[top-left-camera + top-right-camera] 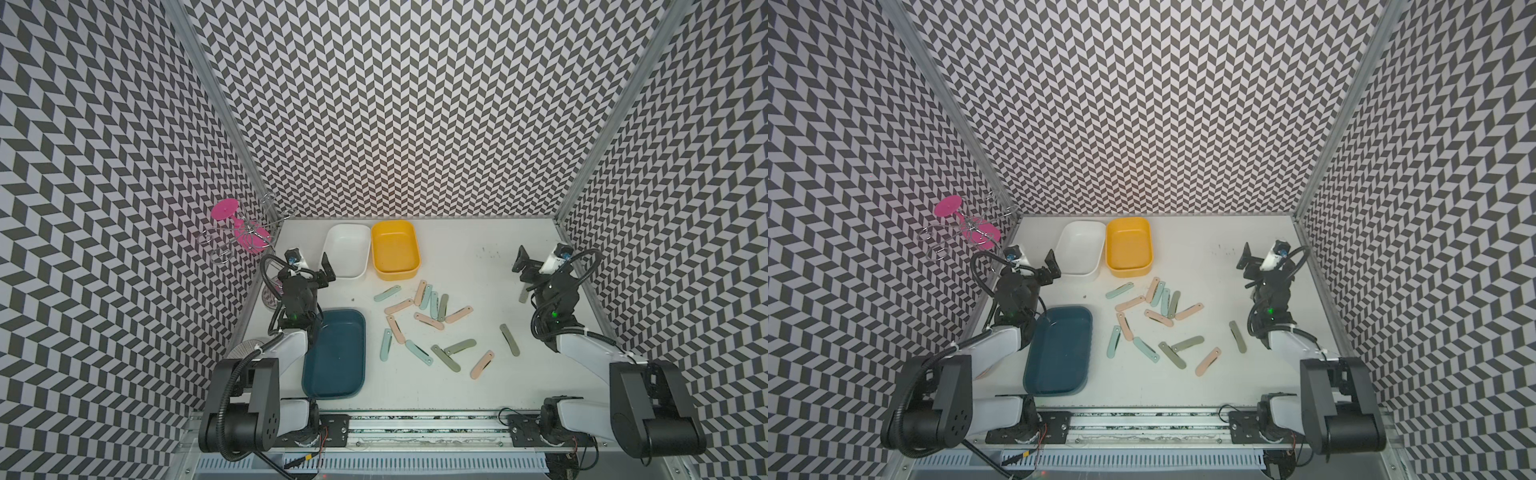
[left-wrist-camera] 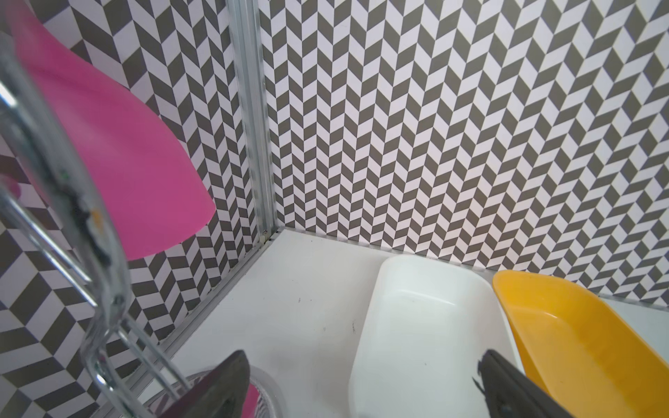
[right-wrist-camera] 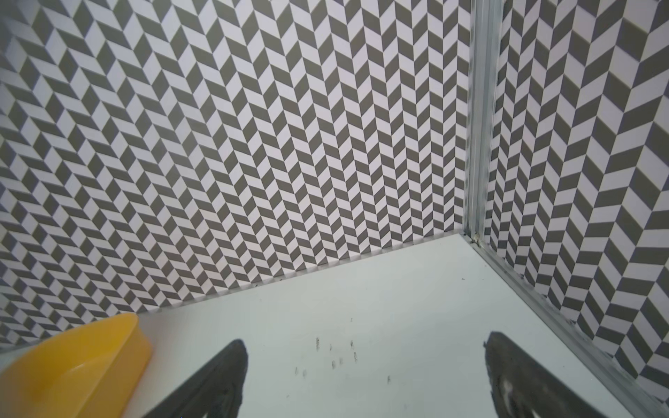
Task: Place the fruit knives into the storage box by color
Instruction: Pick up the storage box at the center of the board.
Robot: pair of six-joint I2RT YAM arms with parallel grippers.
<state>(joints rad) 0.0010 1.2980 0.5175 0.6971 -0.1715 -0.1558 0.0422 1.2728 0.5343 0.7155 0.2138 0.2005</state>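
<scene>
Scene: some fifteen fruit knives (image 1: 429,321) lie scattered on the white desk (image 1: 457,257), from centre to right; none is boxed yet
Boxes: white box (image 1: 349,274) and yellow box (image 1: 395,272) stand side by side at the far edge; dark blue box (image 1: 336,361) sits at the near left; all three look empty
Colours: peach-pink, pale mint and grey-green lie mixed; a far cluster is packed close, some knives touching; one grey-green knife lies apart at the right, another partly under the right arm (image 1: 555,291)
Left hand (image 2: 360,365): open, fingers wide, nothing between them; raised just beside the white box
Right hand (image 3: 365,362): open and empty; raised over bare desk at the far right, well apart from the pile
Handling, as judged: light, stiff, flat, probably slick; each lies low on the desk, so a pinch across the narrow width at mid-length looks soundest; a grip near a rounded end may let it swing or slip
Risk: in the cluster, closing fingers could nudge neighbours; the loners look easier first picks
</scene>
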